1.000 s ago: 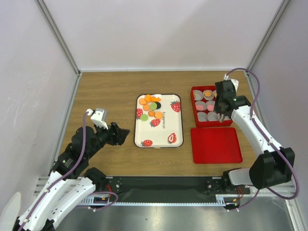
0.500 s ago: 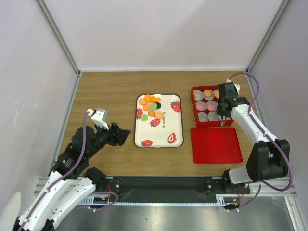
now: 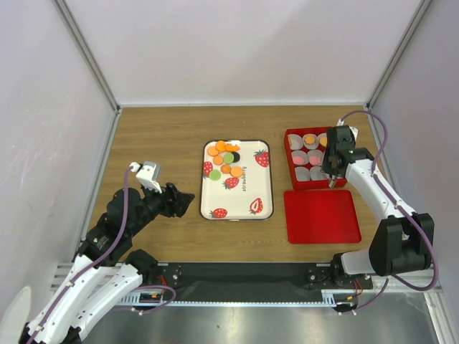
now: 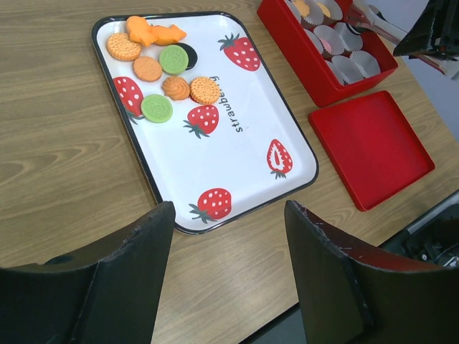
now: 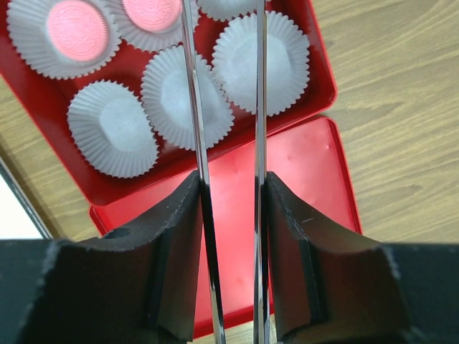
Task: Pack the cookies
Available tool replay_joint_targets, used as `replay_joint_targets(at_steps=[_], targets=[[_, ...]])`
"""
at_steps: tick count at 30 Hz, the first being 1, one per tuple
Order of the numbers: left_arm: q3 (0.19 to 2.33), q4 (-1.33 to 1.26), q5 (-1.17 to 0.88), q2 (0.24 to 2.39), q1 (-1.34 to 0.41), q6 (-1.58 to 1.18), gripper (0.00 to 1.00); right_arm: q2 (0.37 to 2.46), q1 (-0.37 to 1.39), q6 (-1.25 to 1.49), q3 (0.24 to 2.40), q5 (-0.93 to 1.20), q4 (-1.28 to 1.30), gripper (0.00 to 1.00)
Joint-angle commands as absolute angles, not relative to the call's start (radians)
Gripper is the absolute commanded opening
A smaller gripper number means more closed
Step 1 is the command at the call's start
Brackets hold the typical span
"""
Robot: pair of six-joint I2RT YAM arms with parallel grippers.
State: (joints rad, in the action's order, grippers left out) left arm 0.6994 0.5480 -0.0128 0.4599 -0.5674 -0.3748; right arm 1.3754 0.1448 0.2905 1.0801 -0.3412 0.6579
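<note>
Several cookies (image 3: 226,158) in orange, green and black lie at the far end of the strawberry tray (image 3: 238,208); the left wrist view shows the cookies (image 4: 172,72) too. My left gripper (image 3: 185,201) hovers open and empty left of the tray's near corner. Over the near right edge of the red box (image 3: 290,159), my right gripper (image 3: 331,170) is shut on metal tongs (image 5: 192,107), whose two blades stand apart and point down over empty paper cups (image 5: 186,97). Two cups hold pink cookies (image 5: 72,30), and two hold orange cookies (image 3: 310,139).
The red lid (image 3: 321,216) lies flat just in front of the box. White walls close in the wooden table on three sides. The left arm's body lies along the table's near left.
My right gripper has drifted a little toward the box's near right edge with the tongs. The left arm has stayed put.
</note>
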Motion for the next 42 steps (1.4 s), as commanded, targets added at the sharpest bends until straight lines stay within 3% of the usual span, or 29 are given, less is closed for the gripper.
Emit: replay_joint_targets(at_steps=[1, 23, 42], targets=[[0.706, 0.514, -0.028, 0.463, -0.572, -0.374, 0.69, 1.332, 0.153, 0.282, 1.083, -0.327, 0.635, 0.32], [0.706, 0.511, -0.035, 0.468, -0.572, -0.373, 0.69, 1.393, 0.133, 0.278, 1.08, -0.354, 0.63, 0.35], [0.706, 0.509, -0.037, 0.469, -0.574, -0.371, 0.69, 1.405, 0.13, 0.282, 1.092, -0.37, 0.624, 0.53]])
